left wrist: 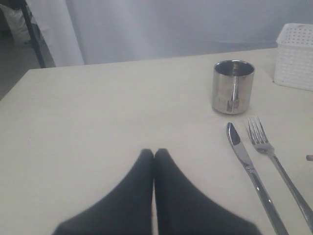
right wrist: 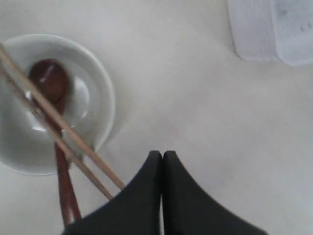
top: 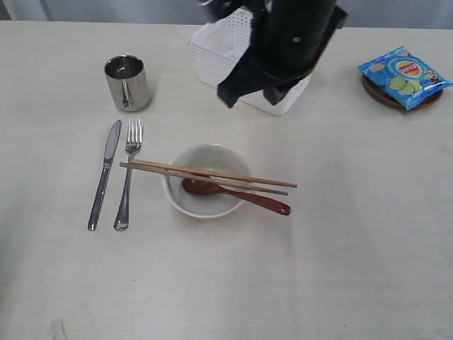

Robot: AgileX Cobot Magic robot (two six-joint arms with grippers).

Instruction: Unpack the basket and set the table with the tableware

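Observation:
The white basket (top: pixel 219 46) stands at the back of the table (top: pixel 354 269), partly hidden by my right arm. A steel mug (top: pixel 127 83), a knife (top: pixel 105 173) and a fork (top: pixel 129 173) lie to the left. The off-white bowl (top: pixel 177 202) holds the reddish-brown spoon (top: pixel 241 195), and two chopsticks (top: pixel 212 173) lie across its rim. My right gripper (right wrist: pixel 162 154) is shut and empty, hovering between the bowl (right wrist: pixel 98 93) and the basket (right wrist: pixel 274 29). My left gripper (left wrist: pixel 154 152) is shut on nothing, over bare table near the knife (left wrist: pixel 242 154) and the mug (left wrist: pixel 233 85).
A blue chip bag (top: pixel 403 74) lies on a round brown plate (top: pixel 375 95) at the back right. Bare tabletop stretches along the front and right. The table's far edge runs just behind the basket and the mug.

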